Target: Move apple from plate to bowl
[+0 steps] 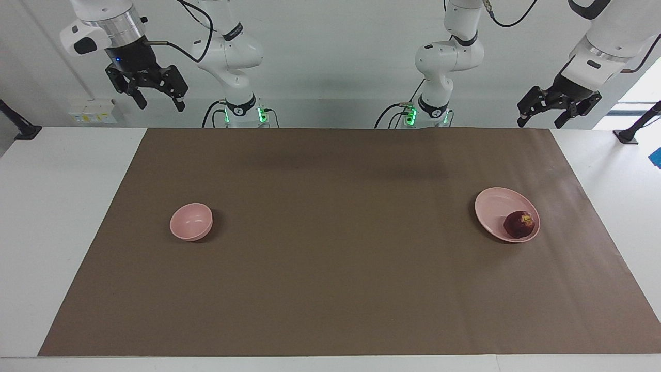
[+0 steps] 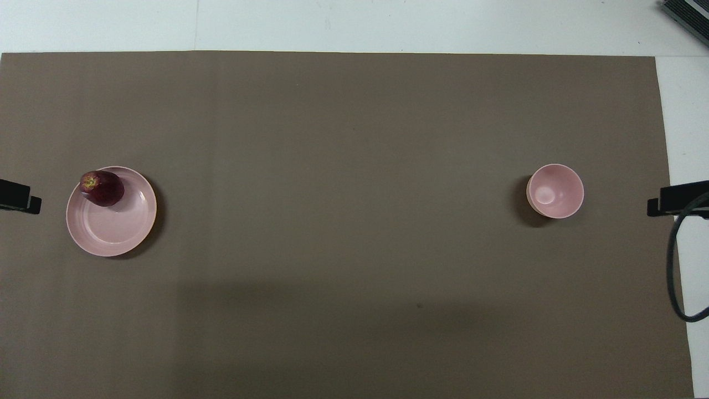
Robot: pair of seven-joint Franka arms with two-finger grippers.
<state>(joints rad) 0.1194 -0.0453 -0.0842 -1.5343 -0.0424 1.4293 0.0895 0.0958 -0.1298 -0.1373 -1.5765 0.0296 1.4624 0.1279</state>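
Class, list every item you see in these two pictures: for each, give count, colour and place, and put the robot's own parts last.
Dark red-maroon round apple: one, with a yellowish stem patch; on the plate, at its edge farther from the robots.
Wide shallow round plate: one, pale pink; toward the left arm's end of the table.
Small deep round bowl: one, pale pink, holding nothing; toward the right arm's end of the table.
Brown paper mat: one; covers most of the white table.
Left tool: one, black, open, raised high over its own end of the table, waiting.
Right tool: one, black, open, raised likewise, waiting.
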